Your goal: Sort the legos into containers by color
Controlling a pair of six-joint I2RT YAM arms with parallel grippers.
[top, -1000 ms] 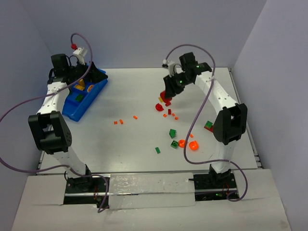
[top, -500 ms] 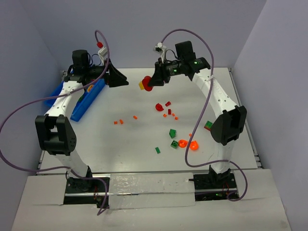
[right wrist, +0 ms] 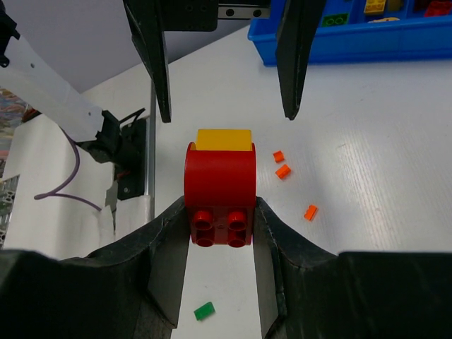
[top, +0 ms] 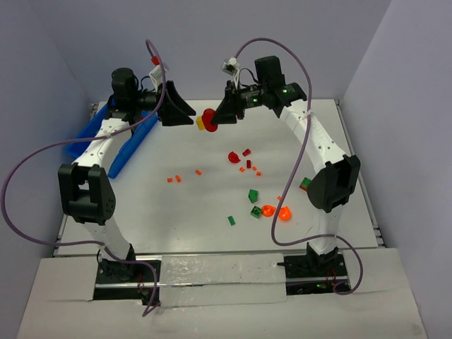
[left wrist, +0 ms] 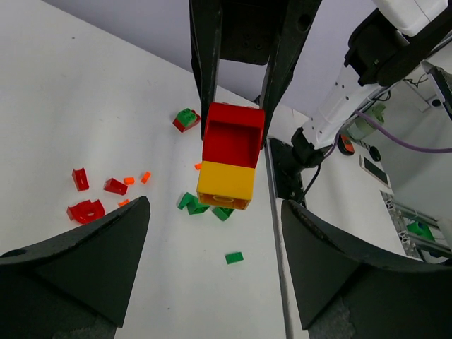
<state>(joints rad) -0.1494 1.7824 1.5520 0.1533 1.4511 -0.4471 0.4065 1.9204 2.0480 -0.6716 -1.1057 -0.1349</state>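
Observation:
My right gripper (top: 215, 116) is shut on a red brick (top: 210, 116) with a yellow brick (top: 200, 124) stuck to its end, held in the air over the far middle of the table. In the right wrist view the red brick (right wrist: 219, 191) sits between my pads, and the yellow brick (right wrist: 224, 139) points away. My left gripper (top: 188, 115) is open and faces the stack, its tips just short of the yellow brick (left wrist: 226, 185). The blue bin (top: 129, 148) lies at the far left, partly behind the left arm.
Loose bricks lie right of the table's centre: red pieces (top: 233, 157), green ones (top: 253, 195), translucent orange-red pieces (top: 284, 213) and a red-green piece (top: 306, 185). Tiny orange bits (top: 173, 179) lie nearer the middle. The bin (right wrist: 353, 42) holds some sorted bricks.
My right gripper lifted the red-and-yellow stack higher and carried it left. My left arm swung from over the bin towards the middle and now faces the stack.

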